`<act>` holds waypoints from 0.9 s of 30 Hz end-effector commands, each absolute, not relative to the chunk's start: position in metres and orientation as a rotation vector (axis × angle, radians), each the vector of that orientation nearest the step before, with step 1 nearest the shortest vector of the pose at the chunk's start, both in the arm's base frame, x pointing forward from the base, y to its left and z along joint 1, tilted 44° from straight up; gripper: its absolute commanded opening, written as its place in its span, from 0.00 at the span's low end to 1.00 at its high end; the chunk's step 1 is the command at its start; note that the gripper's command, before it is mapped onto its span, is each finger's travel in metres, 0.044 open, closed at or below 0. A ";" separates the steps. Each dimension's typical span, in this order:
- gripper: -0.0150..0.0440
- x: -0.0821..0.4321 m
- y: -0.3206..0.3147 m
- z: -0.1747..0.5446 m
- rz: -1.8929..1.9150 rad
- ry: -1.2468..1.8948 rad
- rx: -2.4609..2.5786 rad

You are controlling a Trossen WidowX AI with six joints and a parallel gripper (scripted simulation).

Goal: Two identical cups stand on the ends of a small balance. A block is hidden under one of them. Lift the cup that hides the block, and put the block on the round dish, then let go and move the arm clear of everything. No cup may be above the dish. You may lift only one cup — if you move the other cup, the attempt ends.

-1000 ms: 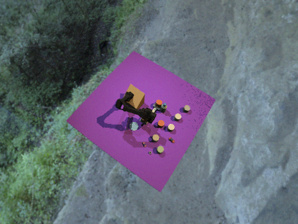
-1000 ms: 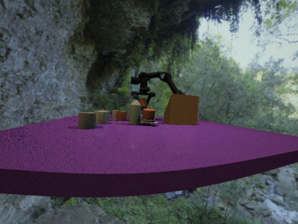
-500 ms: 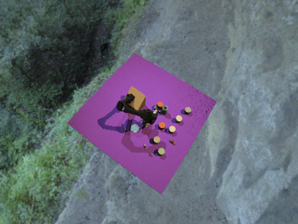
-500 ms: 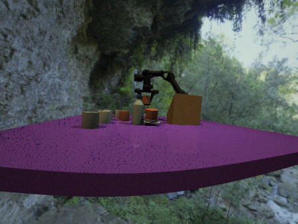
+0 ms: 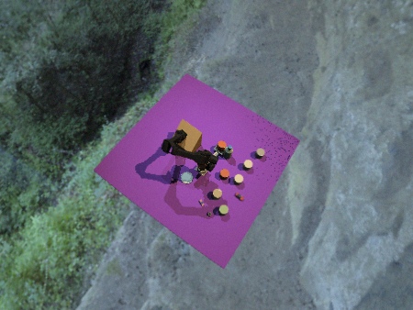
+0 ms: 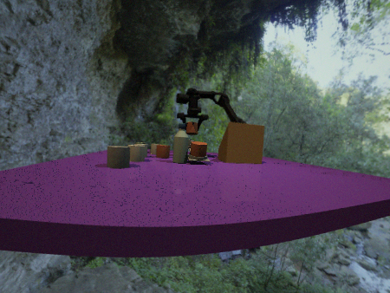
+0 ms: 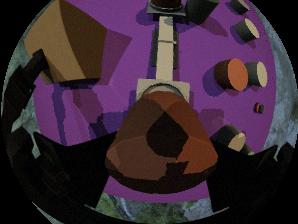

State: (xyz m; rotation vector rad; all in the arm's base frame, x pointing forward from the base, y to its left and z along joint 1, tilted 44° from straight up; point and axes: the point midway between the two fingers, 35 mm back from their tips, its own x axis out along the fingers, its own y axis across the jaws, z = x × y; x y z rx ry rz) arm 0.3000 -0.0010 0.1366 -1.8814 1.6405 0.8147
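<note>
My gripper (image 6: 191, 123) (image 7: 161, 138) is shut on a red-brown cup (image 6: 191, 128) (image 7: 161, 127). The cup hangs in the air above the near end of the balance (image 7: 165, 60) (image 5: 203, 172). The other cup (image 5: 221, 144) (image 6: 198, 149) (image 7: 167, 3) stands on the balance's far end. The held cup covers most of the near pan in the wrist view, and I cannot make out a block there. The pale round dish (image 5: 186, 178) lies beside the near end, with no cup above it; it does not show in the wrist view.
An orange-brown box (image 5: 189, 134) (image 6: 243, 144) (image 7: 72, 42) stands by the arm. A bottle (image 6: 180, 148) (image 5: 228, 151) is close beside the far cup. An orange cylinder (image 5: 224, 173) (image 6: 163, 152) (image 7: 237, 75) and several tan cylinders (image 5: 239, 179) (image 6: 118, 156) stand on the magenta table (image 5: 151, 156).
</note>
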 end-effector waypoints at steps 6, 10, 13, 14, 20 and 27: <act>0.25 0.299 0.008 0.150 0.799 1.620 -1.880; 0.25 0.297 0.005 0.145 0.812 1.641 -1.884; 0.25 0.297 0.005 0.145 0.812 1.641 -1.884; 0.25 0.297 0.005 0.145 0.812 1.641 -1.884; 0.25 0.297 0.005 0.145 0.812 1.641 -1.884; 0.25 0.297 0.005 0.145 0.812 1.641 -1.884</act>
